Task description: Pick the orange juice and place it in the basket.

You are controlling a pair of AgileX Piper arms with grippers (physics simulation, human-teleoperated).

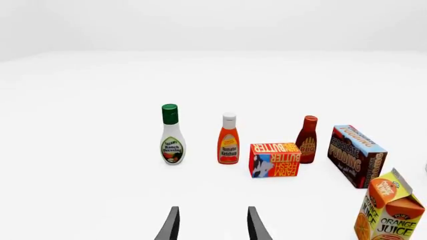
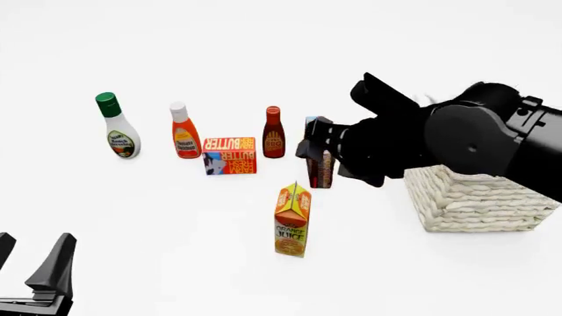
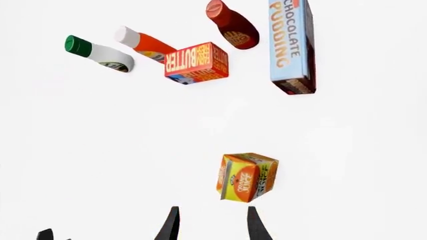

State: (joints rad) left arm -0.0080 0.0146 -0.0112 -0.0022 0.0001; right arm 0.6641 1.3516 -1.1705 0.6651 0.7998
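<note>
Juice box stands alone, both grippers empty.
The orange juice (image 2: 293, 220) stands near the table's middle; the basket (image 2: 474, 197) sits by the right edge. Right gripper (image 3: 210, 225) hangs above it, spread apart; left gripper (image 1: 210, 225) too.

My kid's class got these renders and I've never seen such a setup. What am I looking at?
It is a simulated two-armed robot at a white table. One picture looks from above and behind; the others look from a camera on each wrist. The right arm reaches over the groceries, with its open gripper above the orange juice. The left gripper waits low, open. Also standing: ranch dressing, ketchup, butter, a brown sauce bottle, chocolate pudding. The basket sits on the right. Nothing is held.
</note>
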